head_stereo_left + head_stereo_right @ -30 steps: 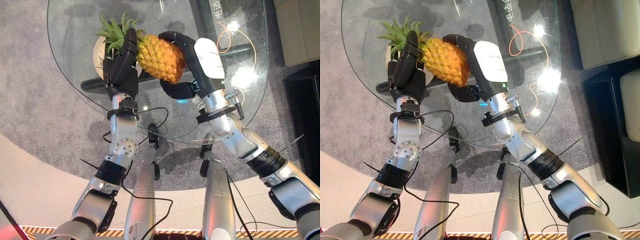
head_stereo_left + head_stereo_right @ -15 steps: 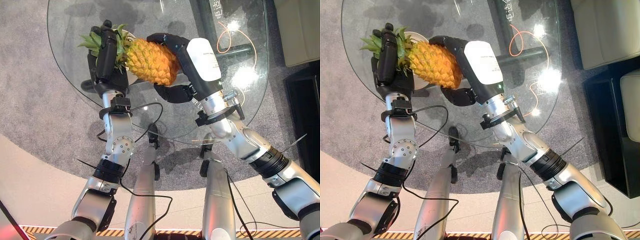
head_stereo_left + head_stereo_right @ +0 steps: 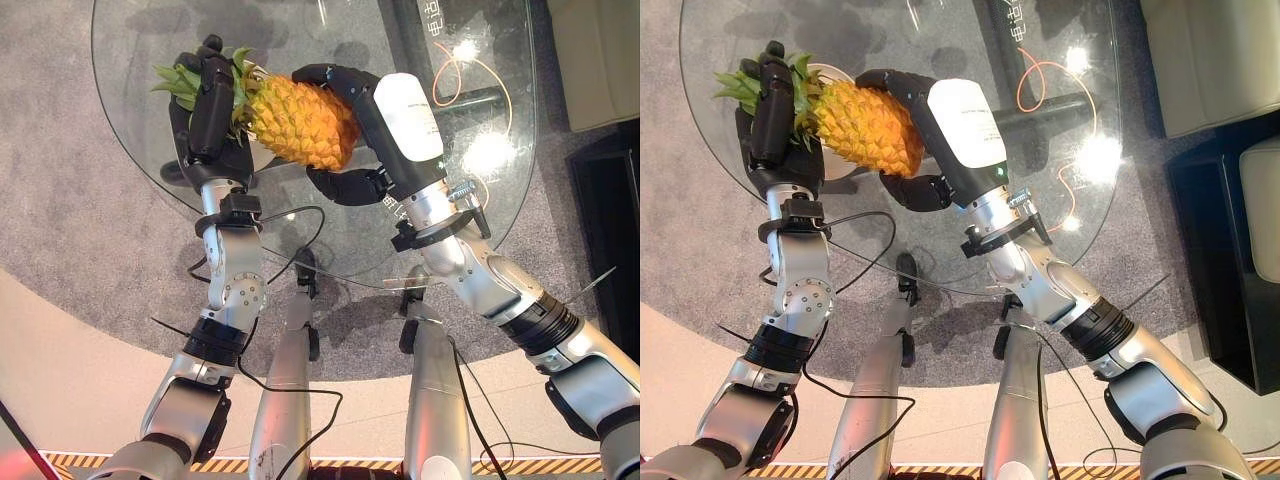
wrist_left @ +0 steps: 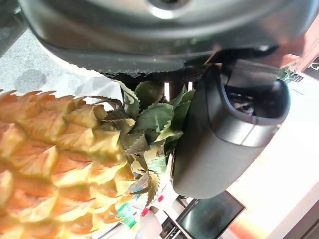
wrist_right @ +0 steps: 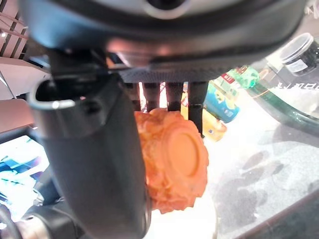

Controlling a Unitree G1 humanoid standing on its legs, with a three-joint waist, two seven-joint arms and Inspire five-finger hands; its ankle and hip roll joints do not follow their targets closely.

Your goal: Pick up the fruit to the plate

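A yellow pineapple (image 3: 300,120) with a green crown (image 4: 149,124) hangs on its side above the round glass table (image 3: 480,200), held between both hands. My left hand (image 3: 210,110) is curled round the crown end, its thumb (image 4: 219,139) pressed against the leaves. My right hand (image 3: 390,120) wraps the fruit's base (image 5: 174,154), fingers over the top and thumb (image 3: 340,185) underneath. A pale plate (image 3: 828,72) lies on the glass right under the crown, mostly hidden by the fruit and my left hand.
An orange cable (image 3: 450,75) loops near the table's far right, over a dark bar of the table's base (image 3: 470,100). Grey carpet (image 3: 60,200) surrounds the table. A beige sofa (image 3: 600,60) and a dark cabinet (image 3: 1240,250) stand at the right.
Both hands raised the pineapple a little. My left hand closed round the crown. Little has moved in the last half second.
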